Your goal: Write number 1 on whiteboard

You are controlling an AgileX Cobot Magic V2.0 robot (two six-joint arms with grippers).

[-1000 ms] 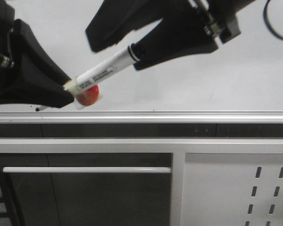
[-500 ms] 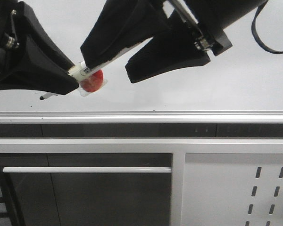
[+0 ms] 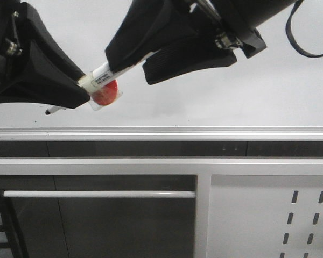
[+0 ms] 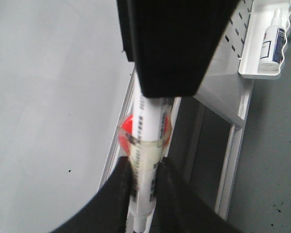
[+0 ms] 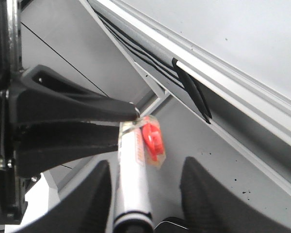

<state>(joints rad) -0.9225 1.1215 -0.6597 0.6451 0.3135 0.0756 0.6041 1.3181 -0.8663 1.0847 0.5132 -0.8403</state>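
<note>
The whiteboard [image 3: 269,80] fills our view above its aluminium frame [image 3: 161,130]; no number 1 is visible on it. Our left gripper [image 4: 144,170] pinches the marker [image 3: 105,76] near its red tag [image 3: 104,95]. Our right gripper [image 5: 140,194] straddles the barrel, jaws spread. We should close squarely before pulling. Open board lies rightward; the frame edge sits close below.

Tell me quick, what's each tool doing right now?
Left tool: shut on the marker.
Right tool: open, its fingers on either side of the marker, not gripping it.
</note>
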